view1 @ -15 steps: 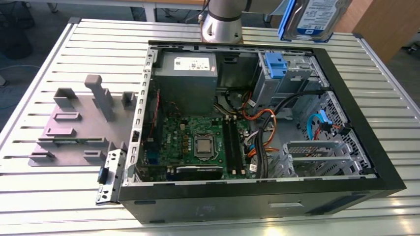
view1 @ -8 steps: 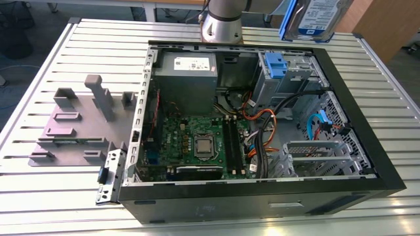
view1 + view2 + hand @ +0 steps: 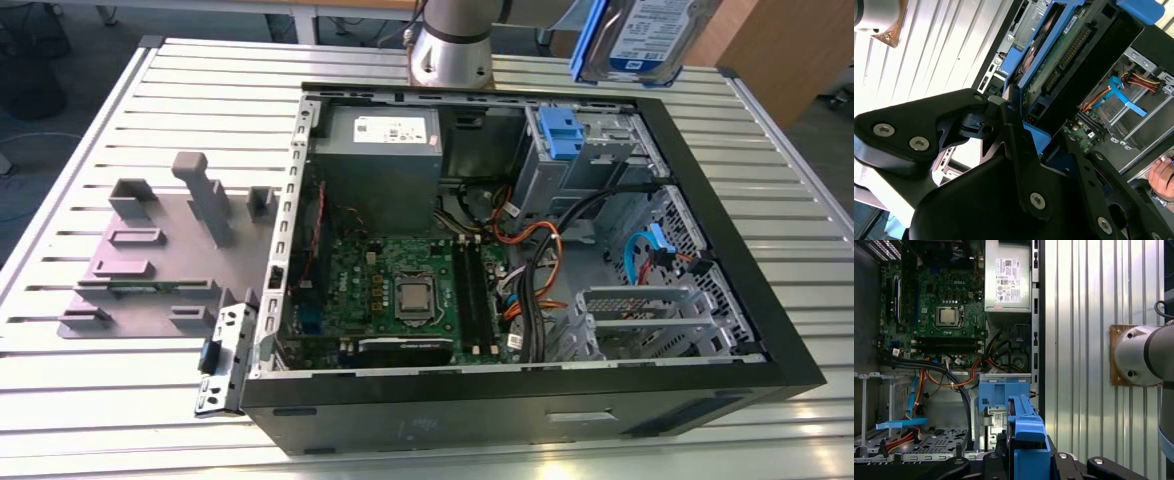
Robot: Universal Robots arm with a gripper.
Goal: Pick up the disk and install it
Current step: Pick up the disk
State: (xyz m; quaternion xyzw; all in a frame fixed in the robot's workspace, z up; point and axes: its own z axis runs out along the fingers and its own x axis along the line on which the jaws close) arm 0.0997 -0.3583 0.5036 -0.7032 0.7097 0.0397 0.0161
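- the disk (image 3: 650,35) held up in the air at the far right of the exterior view, above the far right corner of the open computer case (image 3: 747,290), label face showing.
- claw (image 3: 1019,145) clamped on the disk — black fingers (image 3: 1021,165) pressed against its blue side bracket (image 3: 1026,440), seen in both wrist views.
- circuit-board underside of the disk (image 3: 1054,60) turned toward the second wrist camera, drive tilted, not level.
- blue-latched drive bay (image 3: 561,135) sits in the far right corner of the case, beside the grey power supply (image 3: 383,135); seen directly beyond the bracket in the first wrist view.
- judged as the carry-and-align stage: disk lifted, not yet seated.
- to do it well: line the bracket rails up square with the bay walls, keep the drive from rocking in the grip, lower slowly and straight.
- orange and black cables (image 3: 534,240) lie near the bay — best kept clear of the drive's path.
- case rests on a ribbed metal surface (image 3: 174,90).
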